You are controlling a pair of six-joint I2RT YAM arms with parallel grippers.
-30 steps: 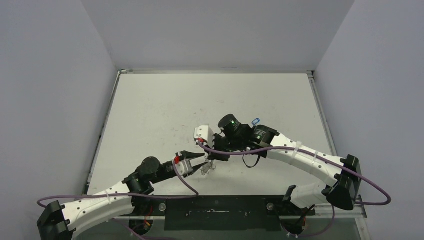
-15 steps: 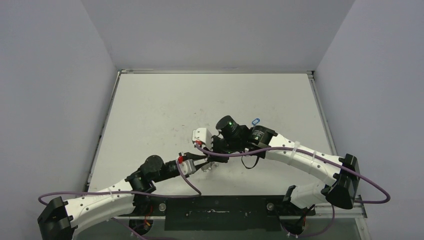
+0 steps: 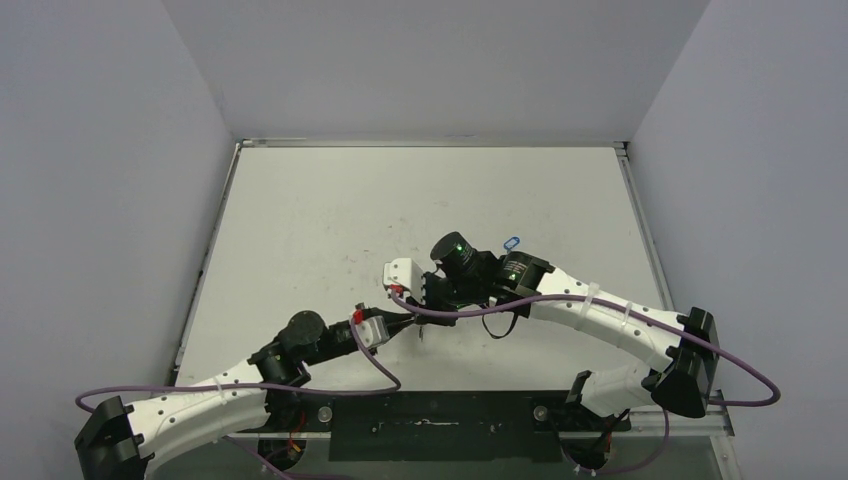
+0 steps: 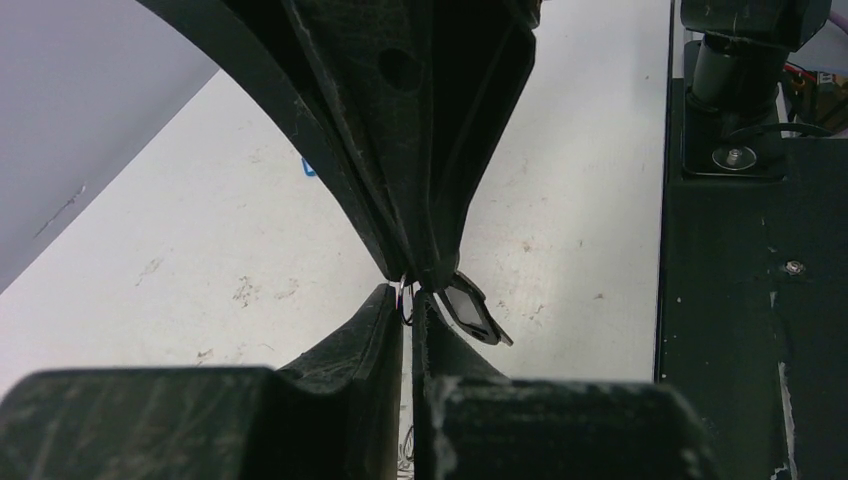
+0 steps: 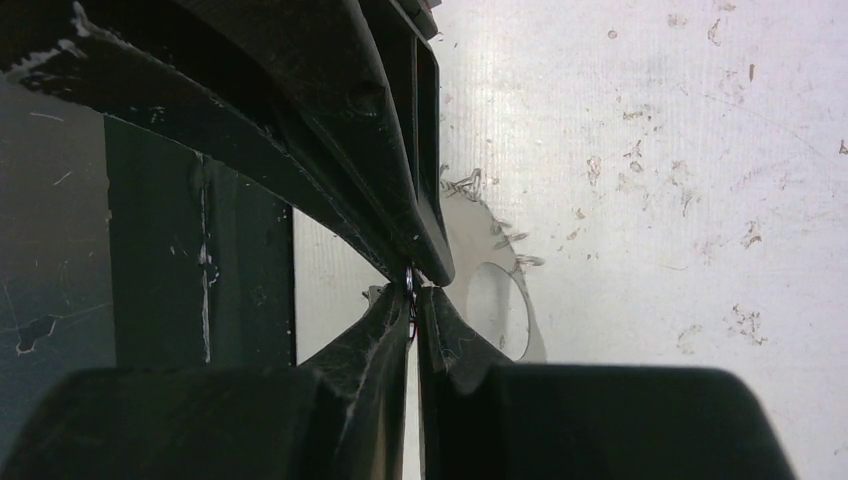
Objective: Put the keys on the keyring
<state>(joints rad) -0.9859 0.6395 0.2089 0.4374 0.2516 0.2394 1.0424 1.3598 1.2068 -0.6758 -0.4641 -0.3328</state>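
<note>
My left gripper (image 3: 408,320) and right gripper (image 3: 422,308) meet tip to tip well above the table's near middle. In the left wrist view my left gripper (image 4: 408,300) is shut on a small wire ring (image 4: 403,297). The dark-headed key (image 4: 470,312) hangs beside it from the right gripper's tips above. In the right wrist view my right gripper (image 5: 413,297) is shut on the same ring. The pale keyring plate (image 5: 475,225) with its round hole hangs below. The blue-headed key (image 3: 512,243) lies apart behind the right arm.
The white table (image 3: 330,220) is walled by grey panels on three sides. A black base plate (image 3: 430,415) runs along the near edge, just right of the grippers in the left wrist view (image 4: 740,300). Purple cables loop over both arms.
My left gripper, open a second ago, has moved slightly right to the right gripper's tips and shut there. The right gripper has shifted slightly left.
</note>
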